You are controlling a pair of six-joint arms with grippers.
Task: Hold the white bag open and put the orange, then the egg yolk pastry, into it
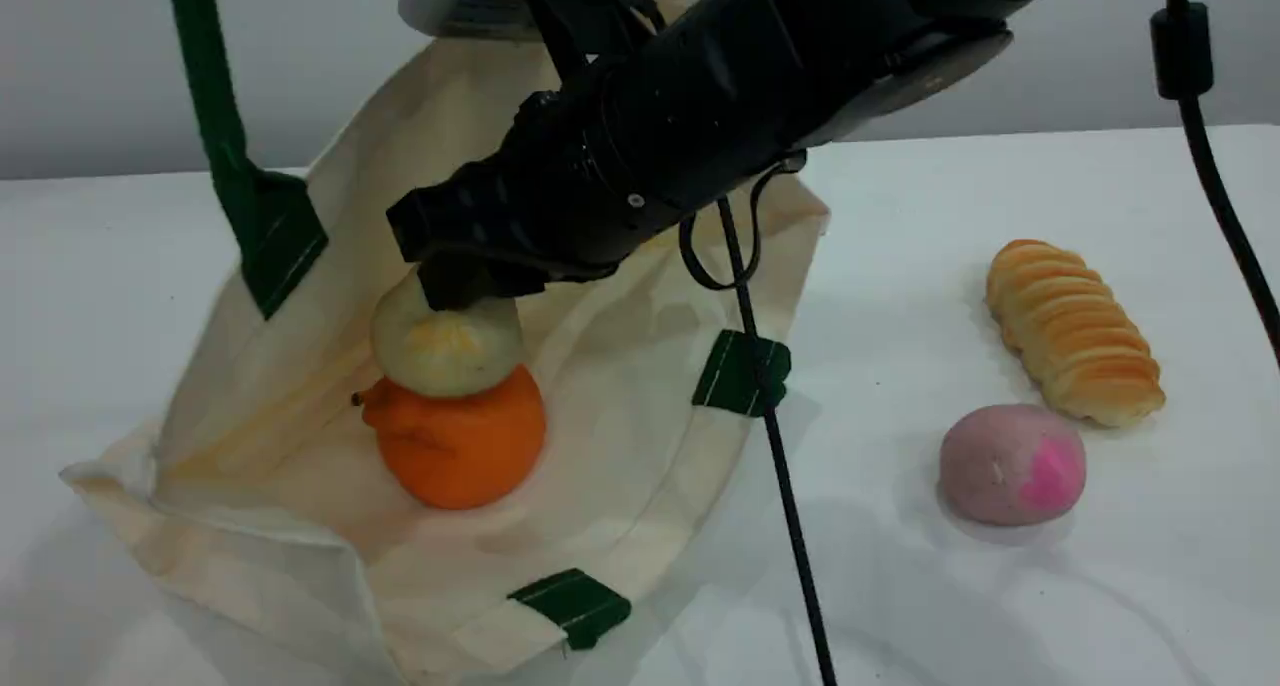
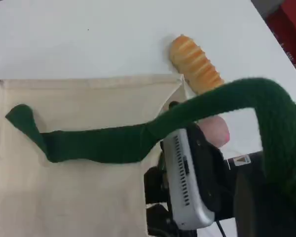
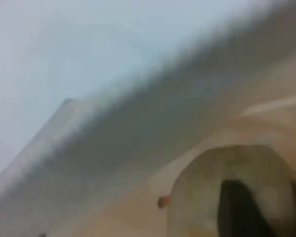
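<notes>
Cream-white bag point(image 1: 620, 466) with green patches point(image 1: 742, 371), vivid orange point(image 1: 470, 456), beige yellow-blotched pastry point(image 1: 445, 351).

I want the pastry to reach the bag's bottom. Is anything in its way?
Yes: the orange lies inside the white bag, right under the egg yolk pastry, which rests on it. The right gripper touches the pastry from above. Nothing else visible is in the way.
</notes>
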